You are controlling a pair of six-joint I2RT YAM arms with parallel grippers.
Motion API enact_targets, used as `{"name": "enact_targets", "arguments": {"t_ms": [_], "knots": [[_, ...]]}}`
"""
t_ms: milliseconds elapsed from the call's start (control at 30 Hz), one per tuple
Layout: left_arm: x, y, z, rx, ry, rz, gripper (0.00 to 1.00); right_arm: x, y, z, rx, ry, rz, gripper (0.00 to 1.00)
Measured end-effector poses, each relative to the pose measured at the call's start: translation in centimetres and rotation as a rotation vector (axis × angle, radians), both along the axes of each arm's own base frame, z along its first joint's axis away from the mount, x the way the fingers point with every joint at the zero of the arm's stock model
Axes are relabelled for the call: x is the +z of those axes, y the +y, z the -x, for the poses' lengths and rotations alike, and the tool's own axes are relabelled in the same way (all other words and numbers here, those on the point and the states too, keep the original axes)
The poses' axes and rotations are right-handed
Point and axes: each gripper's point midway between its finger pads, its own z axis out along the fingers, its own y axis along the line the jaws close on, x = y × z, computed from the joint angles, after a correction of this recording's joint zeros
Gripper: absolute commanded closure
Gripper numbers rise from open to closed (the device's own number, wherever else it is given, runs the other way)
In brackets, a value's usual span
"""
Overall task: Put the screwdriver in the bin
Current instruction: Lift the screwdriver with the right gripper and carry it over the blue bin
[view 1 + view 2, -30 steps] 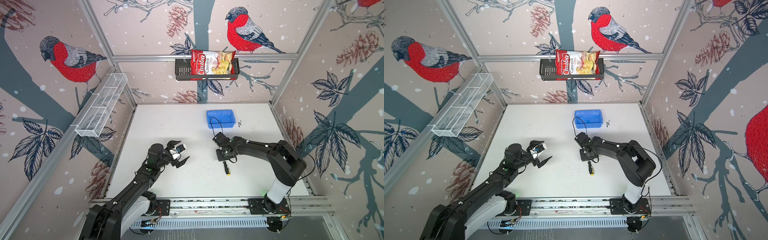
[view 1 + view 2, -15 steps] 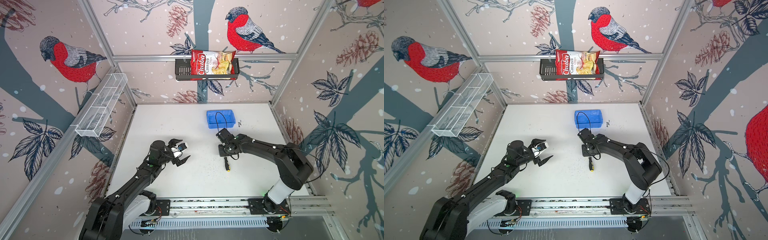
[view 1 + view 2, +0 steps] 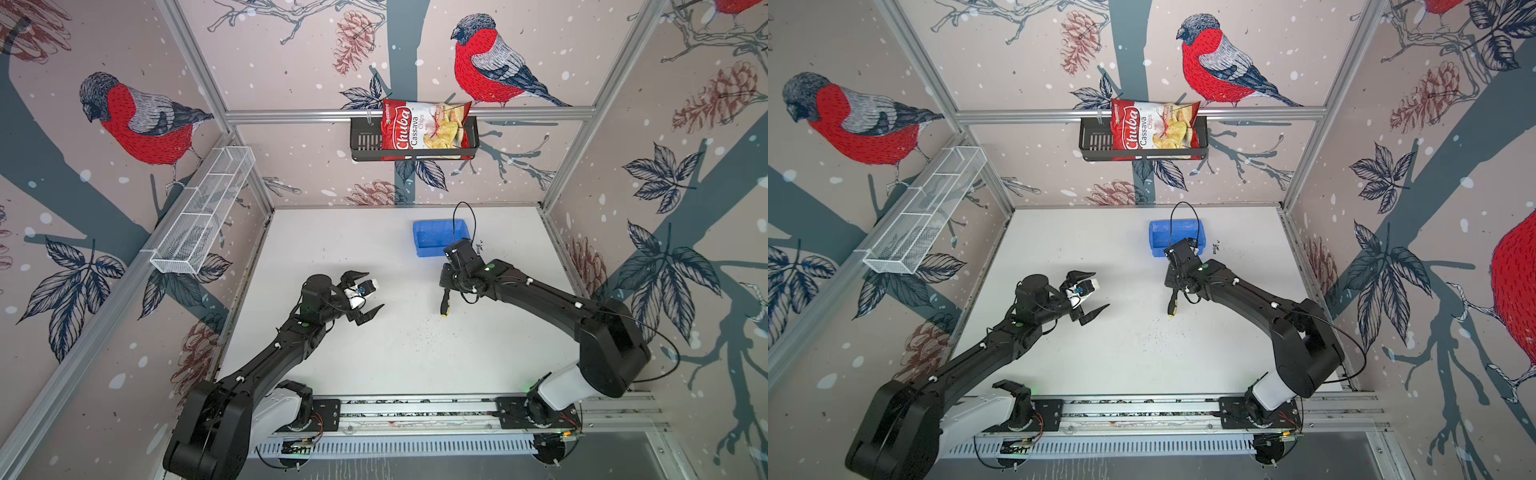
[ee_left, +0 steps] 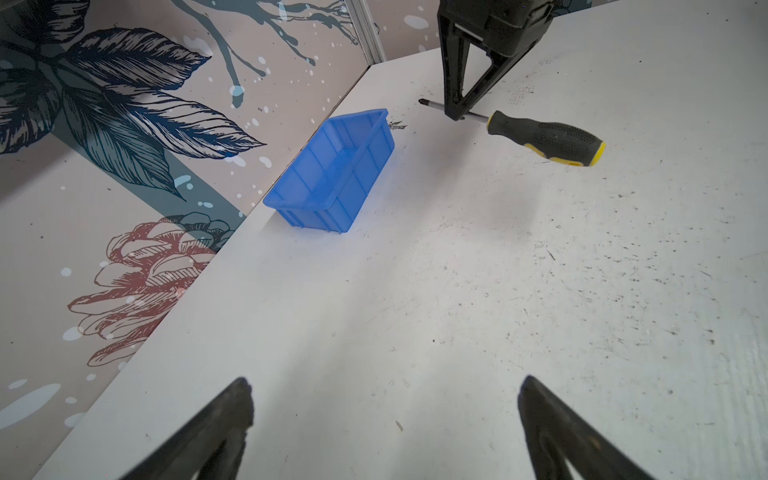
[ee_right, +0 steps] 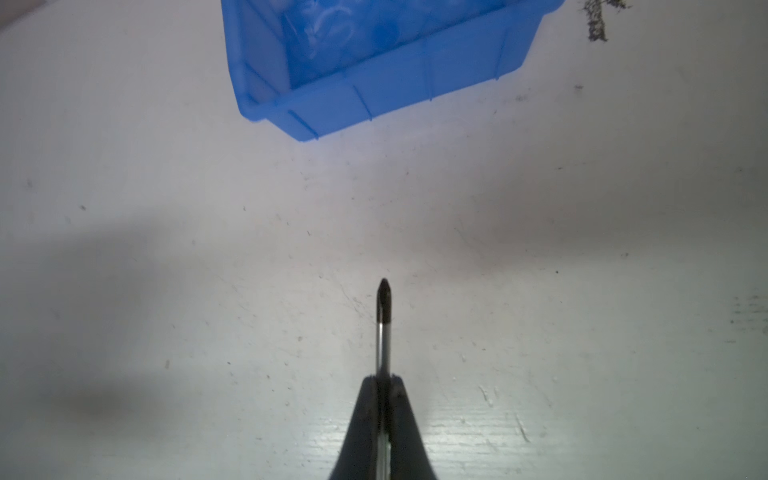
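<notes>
**Right wrist view: I'm clenched on the shaft, with the bin ahead**

My right claw [image 5: 383,380] sits at the bottom centre of the frame. Its jaws are pinched tight on the thin metal shaft of the screwdriver [image 5: 383,332]. The dark tip pokes out past my fingertips toward the middle of the frame. The bin [image 5: 374,95] lies along the top edge, with bare table [image 5: 166,249] between it and the tip.

The left wrist view shows the same grip from the side, in the upper right of the frame. I hold the shaft just short of the handle, and the black-and-yellow handle sticks out to the right with nothing under my control. I cannot tell whether its yellow end is clear of the table.

I judge the tool to be light and stiff, so it won't bend or break. The smooth round shaft looks slippery, though, and most of the weight sits in the handle, outside my pinch. It will probably want to swing or slide in my jaws. The grippy handle would be the surer place to hold, so with this grip I'd move gently. The bin looks long enough to take the tool lying flat. It also looks like light plastic that a nudge could shift.

In a top view my left claw [image 3: 374,291] hangs left of centre, spread wide and holding nothing, well apart from the screwdriver.
</notes>
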Motion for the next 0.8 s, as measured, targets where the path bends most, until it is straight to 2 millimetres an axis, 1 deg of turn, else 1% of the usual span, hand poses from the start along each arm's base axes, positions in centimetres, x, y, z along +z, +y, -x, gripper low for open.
{"name": "enact_targets", "arguments": {"t_ms": [100,267,433,600,700,800], "knots": [[0.7,-0.4,-0.5,-0.012,-0.012,0.009,0.02,1.1,-0.7,-0.8,-0.109,-0.047,-0.079,1.0],[2.3,-1.3,-1.9,-0.03,-0.036,0.021,0.02,2.0,-2.4,-2.2,-0.28,-0.12,-0.202,1.0],[3.5,-2.5,-3.4,-0.044,-0.061,0.029,0.02,3.8,-3.6,-4.6,-0.402,-0.21,-0.306,1.0],[3.9,-3.6,-4.9,-0.058,-0.059,0.029,0.02,4.2,-4.9,-7.2,-0.502,-0.253,-0.357,1.0],[4.1,-4.2,-5.7,-0.06,-0.058,0.028,0.02,4.4,-5.0,-8.9,-0.543,-0.269,-0.383,1.0],[4.1,-4.6,-6.6,-0.059,-0.057,0.026,0.02,4.6,-4.4,-10.8,-0.578,-0.277,-0.407,1.0]]}}
